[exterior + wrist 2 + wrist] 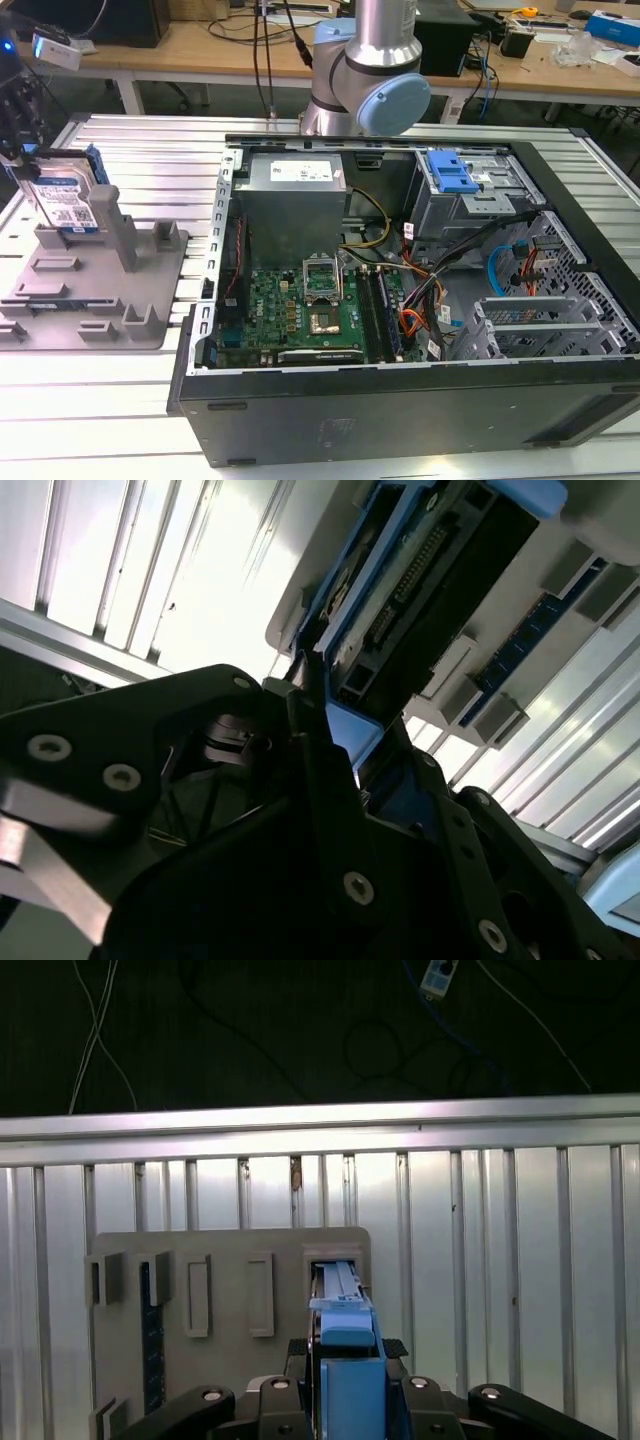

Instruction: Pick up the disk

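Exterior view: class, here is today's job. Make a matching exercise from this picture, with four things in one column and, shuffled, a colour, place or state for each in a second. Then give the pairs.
Column one
1. disk
2. fixture
3. case
4. cage handle

Column two
A. blue, inside the case, toward the exterior view's right
B. grey, lying flat, with slots and posts
C. black, open on top
D. standing upright at the exterior view's left

Pairs: 1-D, 2-B, 3-C, 4-A
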`<state>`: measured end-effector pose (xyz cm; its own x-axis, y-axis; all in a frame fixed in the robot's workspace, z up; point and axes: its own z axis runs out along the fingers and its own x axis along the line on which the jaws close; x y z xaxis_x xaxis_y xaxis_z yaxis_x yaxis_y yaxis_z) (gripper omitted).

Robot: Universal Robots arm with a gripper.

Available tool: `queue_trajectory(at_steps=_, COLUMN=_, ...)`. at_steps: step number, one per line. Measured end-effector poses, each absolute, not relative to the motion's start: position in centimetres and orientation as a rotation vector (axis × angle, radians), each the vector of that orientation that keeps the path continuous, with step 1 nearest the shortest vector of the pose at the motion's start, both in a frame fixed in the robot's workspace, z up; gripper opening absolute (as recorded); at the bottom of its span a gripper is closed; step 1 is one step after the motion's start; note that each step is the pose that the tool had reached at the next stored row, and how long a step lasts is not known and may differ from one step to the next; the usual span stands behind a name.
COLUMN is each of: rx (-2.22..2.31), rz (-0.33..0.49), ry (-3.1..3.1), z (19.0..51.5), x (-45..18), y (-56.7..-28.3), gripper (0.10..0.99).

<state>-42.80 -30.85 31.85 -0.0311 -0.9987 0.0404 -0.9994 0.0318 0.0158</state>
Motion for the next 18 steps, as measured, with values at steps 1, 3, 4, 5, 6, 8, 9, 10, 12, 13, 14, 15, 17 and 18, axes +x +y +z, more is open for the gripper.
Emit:
queue_trajectory(at_steps=1, rx=2.158, rz=0.026, ry=-2.227, z=32.7, x=-42.8, y=-30.9, gripper=0.365)
queue_trajectory(at_steps=3, rx=2.158, rz=0.026, ry=-2.227, z=33.8, x=-42.8, y=-30.9, gripper=0.365)
queue_trajectory(at_steps=4, rx=2.158, rz=0.026, ry=-2.227, z=34.3, x=-42.8, y=-30.9, gripper=0.365)
queue_trajectory(at_steps=5, rx=2.158, rz=0.026, ry=-2.227, z=35.1, x=-42.8, y=-31.0, gripper=0.365)
queue_trajectory(at_steps=6, rx=2.158, rz=0.026, ry=-2.227, z=35.6, x=-42.8, y=-31.0, gripper=0.365)
queue_trajectory(at_steps=8, rx=2.158, rz=0.026, ry=-2.227, z=36.5, x=-42.8, y=-31.0, gripper=0.365)
queue_trajectory(at_steps=9, rx=2.158, rz=0.026, ry=-2.227, z=37.1, x=-42.8, y=-31.0, gripper=0.365)
queue_trajectory(at_steps=10, rx=2.158, rz=0.026, ry=-2.227, z=37.7, x=-42.8, y=-31.0, gripper=0.365)
queue_trajectory(at_steps=12, rx=2.158, rz=0.026, ry=-2.227, z=39.1, x=-42.8, y=-31.0, gripper=0.365)
queue_trajectory(at_steps=13, rx=2.158, rz=0.026, ry=-2.227, z=39.9, x=-42.8, y=-31.0, gripper=0.365)
queue_trajectory(at_steps=14, rx=2.158, rz=0.026, ry=-2.227, z=40.7, x=-42.8, y=-31.0, gripper=0.365)
queue_trajectory(at_steps=15, rx=2.158, rz=0.026, ry=-2.227, z=41.1, x=-42.8, y=-31.0, gripper=0.365)
queue_trajectory(at_steps=17, rx=2.158, rz=0.026, ry=-2.227, z=42.2, x=-42.8, y=-31.0, gripper=0.365)
queue_trajectory(at_steps=18, rx=2.158, rz=0.026, ry=-2.227, z=42.7, x=-42.8, y=-31.1, gripper=0.365)
